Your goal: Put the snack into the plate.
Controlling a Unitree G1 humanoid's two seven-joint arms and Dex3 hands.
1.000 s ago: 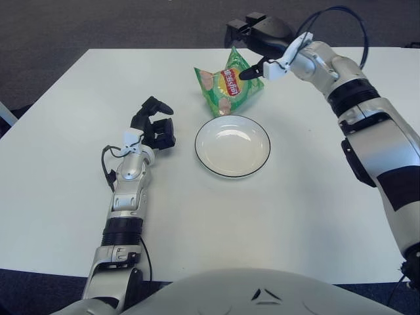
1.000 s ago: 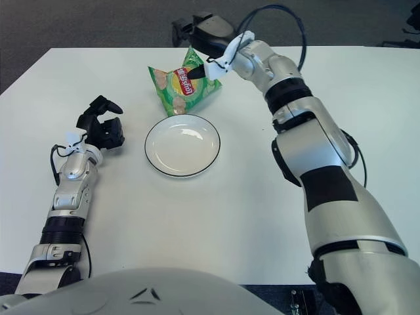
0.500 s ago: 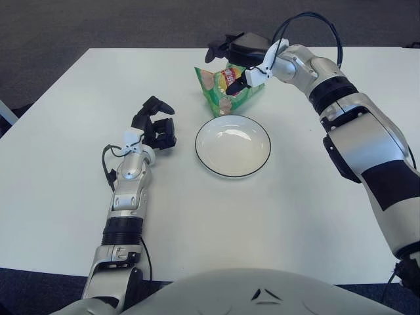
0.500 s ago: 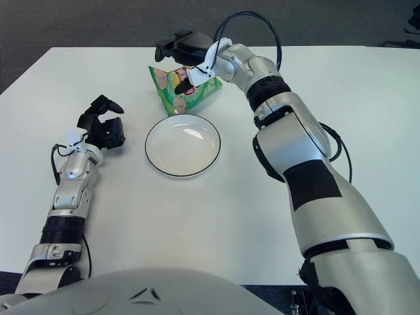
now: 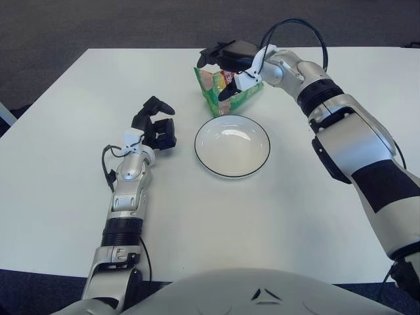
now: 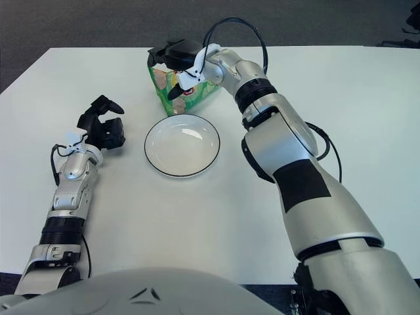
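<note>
A green snack bag [image 5: 209,90] stands on the white table just behind a white plate [image 5: 232,148] with a dark rim, which holds nothing. My right hand [image 5: 214,77] reaches in from the right and sits over the top of the bag. Its thumb [image 5: 226,92] is over the near face, and the other fingers [image 5: 211,54] hook over the far upper edge, hiding much of the label. My left hand [image 5: 156,126] shows to the left of the plate with fingers curled, holding nothing.
The white table [image 5: 295,216] stretches wide around the plate, with its far edge close behind the bag. A black cable [image 5: 296,23] loops above my right wrist. Dark carpet lies beyond the table.
My right hand has moved left from the bag's right corner to over its top, and its fingers are still open over it. The bag's top looks pushed in. My left arm is unmoved.
</note>
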